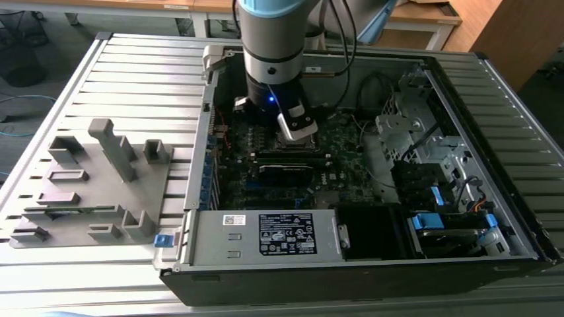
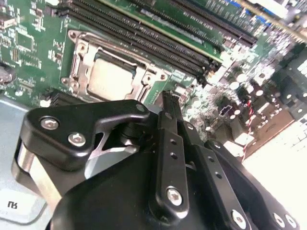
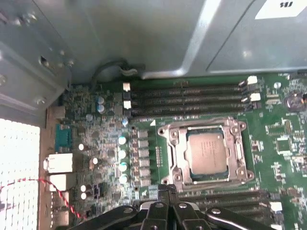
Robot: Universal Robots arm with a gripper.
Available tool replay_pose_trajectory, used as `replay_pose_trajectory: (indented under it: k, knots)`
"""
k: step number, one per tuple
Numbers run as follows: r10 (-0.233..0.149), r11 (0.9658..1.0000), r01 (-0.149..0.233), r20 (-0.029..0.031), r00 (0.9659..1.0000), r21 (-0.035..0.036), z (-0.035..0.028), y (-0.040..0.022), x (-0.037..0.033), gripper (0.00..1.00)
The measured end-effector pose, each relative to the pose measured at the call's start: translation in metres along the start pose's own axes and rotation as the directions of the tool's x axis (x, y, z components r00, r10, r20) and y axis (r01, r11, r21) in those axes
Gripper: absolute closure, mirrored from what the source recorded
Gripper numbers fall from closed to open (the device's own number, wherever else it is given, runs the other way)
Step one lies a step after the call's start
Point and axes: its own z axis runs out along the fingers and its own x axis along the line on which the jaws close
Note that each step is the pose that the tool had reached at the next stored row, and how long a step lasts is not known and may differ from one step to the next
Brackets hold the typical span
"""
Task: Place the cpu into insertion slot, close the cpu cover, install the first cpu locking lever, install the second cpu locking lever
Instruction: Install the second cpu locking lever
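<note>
The cpu [image 3: 207, 153] [image 2: 110, 79], a flat square with a dull silver top, lies in the insertion slot [image 3: 248, 175] on the green motherboard. The cpu cover [image 3: 178, 155] [image 2: 79, 62], a thin silver frame, lies flat around it. My gripper [image 3: 168, 188] [image 2: 168, 98] is shut with nothing between its black fingers. Its tips hover just off one edge of the socket, apart from the cover. In the exterior view the gripper [image 1: 296, 135] hangs straight down inside the open computer case, over the socket area. I cannot make out how the locking levers stand.
Long black memory slots [image 3: 187, 100] run along two sides of the socket. A labelled grey power-supply box [image 1: 264, 234] fills the case front, and drive bays with blue clips [image 1: 440, 211] sit at the exterior view's right. A grey parts fixture [image 1: 97, 185] stands outside the case.
</note>
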Motion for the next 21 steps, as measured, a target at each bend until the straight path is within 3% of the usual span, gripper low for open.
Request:
replay_pose_trajectory:
  k: [3, 4, 10, 21]
  knots:
    - [-0.002, 0.9994, 0.002, 0.0028, 1.0000, 0.0341, 0.0001, 0.0003, -0.0006, 0.89]
    - [-0.002, 0.9991, 0.002, 0.0034, 1.0000, 0.0414, 0.0001, 0.0004, -0.0008, 0.89]
    - [-0.002, 0.9989, 0.002, 0.0038, 1.0000, 0.0470, 0.0008, 0.0017, -0.0104, 0.89]
    - [-0.003, 0.9983, 0.002, 0.0021, 1.0000, 0.0585, 0.0035, 0.0068, -0.0451, 0.89]
